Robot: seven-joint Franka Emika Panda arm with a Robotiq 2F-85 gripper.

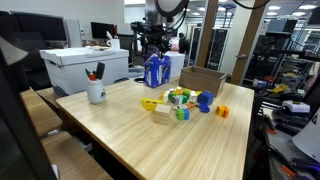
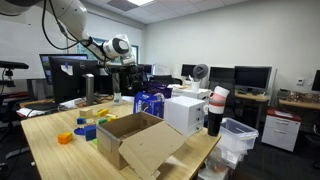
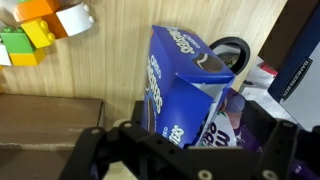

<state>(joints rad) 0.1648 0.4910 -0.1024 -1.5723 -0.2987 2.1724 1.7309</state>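
A blue Oreo box (image 3: 172, 72) stands upright on the wooden table (image 1: 130, 130), its top flaps open and packets showing inside. It appears in both exterior views (image 1: 155, 70) (image 2: 149, 103). My gripper (image 3: 185, 150) hangs just above the box, with its black fingers spread to either side of the open top. It is open and holds nothing. In the first exterior view the gripper (image 1: 152, 45) (image 2: 128, 78) is directly over the box; in the second it is above and left of the box.
Coloured toy blocks (image 1: 182, 100) (image 3: 40, 30) lie mid-table. An open cardboard box (image 1: 203, 78) (image 2: 140, 140) sits near the Oreo box. A white mug with pens (image 1: 96, 92) and a white case (image 1: 85, 65) stand at the table's end. A black ring (image 3: 232, 50) lies behind the box.
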